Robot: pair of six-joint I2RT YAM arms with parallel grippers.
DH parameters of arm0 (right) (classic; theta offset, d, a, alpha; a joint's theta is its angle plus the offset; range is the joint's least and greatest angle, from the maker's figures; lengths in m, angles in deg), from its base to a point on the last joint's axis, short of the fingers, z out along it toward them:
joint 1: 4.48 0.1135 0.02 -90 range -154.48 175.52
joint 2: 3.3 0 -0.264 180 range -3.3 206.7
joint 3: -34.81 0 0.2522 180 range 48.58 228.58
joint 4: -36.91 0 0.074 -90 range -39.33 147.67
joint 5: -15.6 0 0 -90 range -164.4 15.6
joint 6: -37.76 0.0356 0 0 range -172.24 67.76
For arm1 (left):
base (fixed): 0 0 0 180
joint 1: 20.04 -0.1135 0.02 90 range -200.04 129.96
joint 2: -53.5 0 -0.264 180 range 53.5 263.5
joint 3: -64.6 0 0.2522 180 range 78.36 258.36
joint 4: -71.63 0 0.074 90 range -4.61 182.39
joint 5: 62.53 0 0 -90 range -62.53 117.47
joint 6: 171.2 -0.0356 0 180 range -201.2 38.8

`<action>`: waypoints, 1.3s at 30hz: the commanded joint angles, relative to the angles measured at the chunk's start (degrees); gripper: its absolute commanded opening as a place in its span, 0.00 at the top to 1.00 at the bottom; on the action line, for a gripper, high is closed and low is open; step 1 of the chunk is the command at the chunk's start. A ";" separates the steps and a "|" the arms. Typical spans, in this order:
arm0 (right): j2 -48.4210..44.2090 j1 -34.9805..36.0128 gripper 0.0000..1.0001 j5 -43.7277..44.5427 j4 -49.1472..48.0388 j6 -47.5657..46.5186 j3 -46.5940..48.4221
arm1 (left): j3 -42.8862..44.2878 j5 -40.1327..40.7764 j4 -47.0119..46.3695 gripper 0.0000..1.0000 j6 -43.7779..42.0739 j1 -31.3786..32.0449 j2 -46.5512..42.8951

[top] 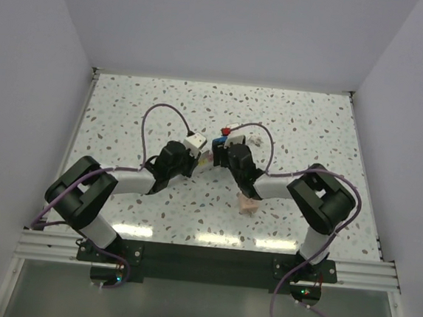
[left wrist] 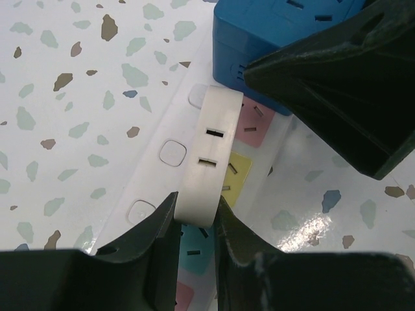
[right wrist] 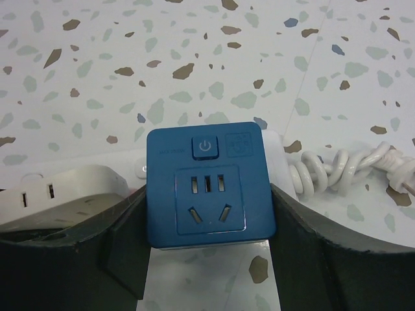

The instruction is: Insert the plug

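Left gripper (left wrist: 194, 211) is clamping a white rounded plastic plug block (left wrist: 211, 155) over a white pastel-panelled power strip (left wrist: 152, 184), while right gripper (right wrist: 207, 217) is clasping a blue square plastic socket cube (right wrist: 207, 188) at its 1 o'clock, seemingly steadying both for mating.

Looking down on a white terrazzo table (top: 126, 114), flecked brown and green. Carrying a small beige block (top: 248, 204) near and right of centre, a coiled white cord (right wrist: 337, 170) farther back, and a glossy strip (left wrist: 172, 153) with slotted pink and yellow squares mid-table.
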 commanded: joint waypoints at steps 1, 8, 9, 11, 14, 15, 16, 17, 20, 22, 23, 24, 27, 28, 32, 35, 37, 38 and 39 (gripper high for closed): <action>4.35 -0.65 1.00 -10.14 23.20 8.52 -2.92 | 0.57 -10.33 -3.89 1.00 3.72 2.09 2.49; 2.94 -4.00 0.84 -14.71 26.02 5.97 3.41 | 3.64 -11.21 -4.26 1.00 5.22 2.09 3.10; 2.50 -4.43 0.76 -14.97 25.93 5.71 3.67 | 4.17 -11.03 -3.91 1.00 5.13 2.09 3.19; 1.28 -4.70 0.58 -15.50 26.19 5.09 4.20 | 5.31 -10.51 -3.56 1.00 5.13 2.09 3.37; -1.00 -5.14 0.34 -15.50 26.90 3.86 4.47 | 6.80 -9.27 -2.41 1.00 5.48 2.09 3.37; -1.71 -5.31 0.29 -15.50 26.99 3.43 4.47 | 7.24 -8.58 -1.98 1.00 5.57 2.09 3.46; -2.85 -5.40 0.17 -15.50 27.07 3.07 4.29 | 8.03 -8.39 -1.27 1.00 5.74 2.09 3.46; -3.91 -5.49 0.11 -15.07 27.33 2.98 3.86 | 8.30 -8.22 -1.09 1.00 6.27 2.18 3.54; -9.00 -5.93 0.01 -14.19 27.78 2.37 2.28 | 9.27 -7.34 -0.56 1.00 6.88 2.09 3.90; -13.05 -6.20 0.01 -13.66 28.65 1.84 1.48 | 10.06 -6.99 -0.48 1.00 7.24 2.09 4.60; -14.54 -6.37 0.01 -13.22 28.92 1.75 0.52 | 10.32 -7.33 -0.56 1.00 7.50 2.09 4.95; -16.99 -6.37 0.01 -12.35 29.18 1.75 -0.01 | 10.85 -7.51 -1.09 1.00 7.68 2.09 5.30; -20.69 -6.37 0.01 -10.50 30.15 1.93 -2.21 | 12.08 -7.95 -2.23 1.00 7.85 2.09 6.62; -22.88 -6.46 0.01 -10.06 30.76 2.01 -3.08 | 12.43 -7.95 -2.41 1.00 7.85 2.09 7.32; -28.95 -6.46 0.01 -9.00 31.12 3.24 -5.90 | 14.71 -9.09 -4.69 1.00 8.03 2.09 8.81; -33.95 -6.46 0.01 -7.60 32.34 3.60 -8.00 | 18.93 -9.88 -4.87 1.00 7.85 2.09 11.62; -36.60 -6.55 0.01 -6.63 33.83 3.68 -9.58 | 21.92 -9.97 -4.78 1.00 7.59 2.09 13.55; -38.96 -6.63 0.01 -5.41 34.10 3.95 -10.20 | 22.62 -10.06 -4.87 1.00 7.15 2.09 14.09; -40.47 -6.63 0.01 -4.79 34.28 4.04 -10.82 | 23.33 -9.98 -5.05 1.00 6.98 2.09 14.35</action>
